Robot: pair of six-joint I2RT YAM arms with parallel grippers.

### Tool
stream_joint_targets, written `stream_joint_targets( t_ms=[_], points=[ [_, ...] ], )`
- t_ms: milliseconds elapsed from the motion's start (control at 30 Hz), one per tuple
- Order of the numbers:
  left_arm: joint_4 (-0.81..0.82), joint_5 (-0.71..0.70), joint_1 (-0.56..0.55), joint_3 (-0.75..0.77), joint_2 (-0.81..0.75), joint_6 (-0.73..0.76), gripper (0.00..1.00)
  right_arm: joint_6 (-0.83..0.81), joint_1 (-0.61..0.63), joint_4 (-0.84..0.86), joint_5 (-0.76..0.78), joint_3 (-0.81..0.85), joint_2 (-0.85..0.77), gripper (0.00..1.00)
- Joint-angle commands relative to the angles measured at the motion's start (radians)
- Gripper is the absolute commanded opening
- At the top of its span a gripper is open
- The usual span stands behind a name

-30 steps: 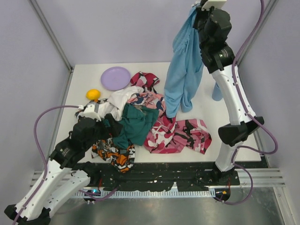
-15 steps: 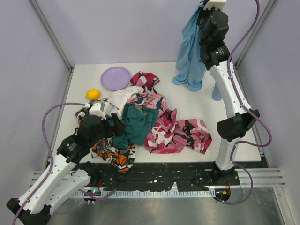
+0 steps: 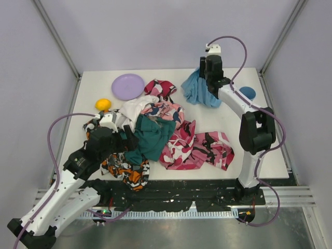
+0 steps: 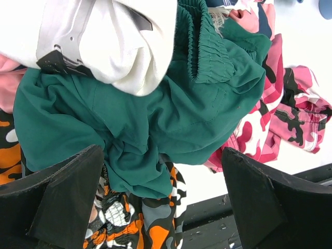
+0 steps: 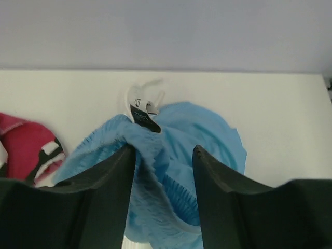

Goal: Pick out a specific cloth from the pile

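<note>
The light sky-blue cloth (image 3: 198, 93) lies crumpled on the table at the back right, apart from the pile (image 3: 153, 132). My right gripper (image 3: 207, 84) is low over it. In the right wrist view the cloth (image 5: 207, 135) bunches up between the parted fingers of my right gripper (image 5: 163, 150), resting against the left one and loose from the other. My left gripper (image 3: 116, 137) hovers wide open over the pile's left side. Its wrist view shows my left gripper (image 4: 162, 155) holding nothing, above a dark teal garment (image 4: 155, 104) and an orange camouflage piece (image 4: 150, 223).
A purple plate (image 3: 128, 86) and a yellow object (image 3: 102, 105) sit at the back left. A small blue cup (image 3: 247, 93) stands to the right of the cloth. A pink camouflage garment (image 3: 205, 148) spreads toward the front right. White fabric (image 4: 129, 46) tops the pile.
My right arm came down from high up, where the cloth hung from its shut jaws. The cloth now rests heaped on the table and the jaws have parted. The left arm barely moved.
</note>
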Motion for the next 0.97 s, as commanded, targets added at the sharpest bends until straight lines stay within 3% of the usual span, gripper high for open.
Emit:
stream_joint_targets(
  t_ms=[0,33,100,267,400,533,667,800,933],
  points=[
    [-0.004,0.008,-0.002,0.038,-0.024,0.004,1.0,0.103,-0.018,-0.122,0.017,0.095,0.015,0.69],
    [-0.01,0.008,-0.004,0.039,-0.025,0.004,1.0,0.13,-0.018,-0.159,0.021,0.12,-0.002,0.84],
    [-0.028,0.007,-0.002,0.046,-0.034,0.0,1.0,0.161,-0.018,-0.178,-0.002,0.128,-0.072,0.95],
    [-0.062,0.002,-0.004,0.052,-0.062,-0.012,1.0,0.195,-0.018,-0.231,-0.137,0.071,-0.303,0.95],
    [-0.073,-0.016,-0.002,0.067,-0.091,-0.019,1.0,0.236,-0.018,-0.325,-0.119,-0.067,-0.531,0.95],
    [-0.091,-0.035,-0.004,0.061,-0.125,-0.029,1.0,0.33,-0.018,-0.396,-0.025,-0.308,-0.788,0.95],
    [-0.128,-0.062,-0.004,0.05,-0.143,-0.049,1.0,0.385,-0.018,-0.371,-0.032,-0.614,-1.002,0.95],
    [-0.169,-0.093,-0.002,0.043,-0.145,-0.07,1.0,0.41,-0.016,-0.368,-0.104,-0.737,-1.145,0.95],
    [-0.166,-0.11,-0.002,0.018,-0.166,-0.092,1.0,0.411,-0.018,-0.417,-0.074,-0.767,-1.212,0.95]
  ],
)
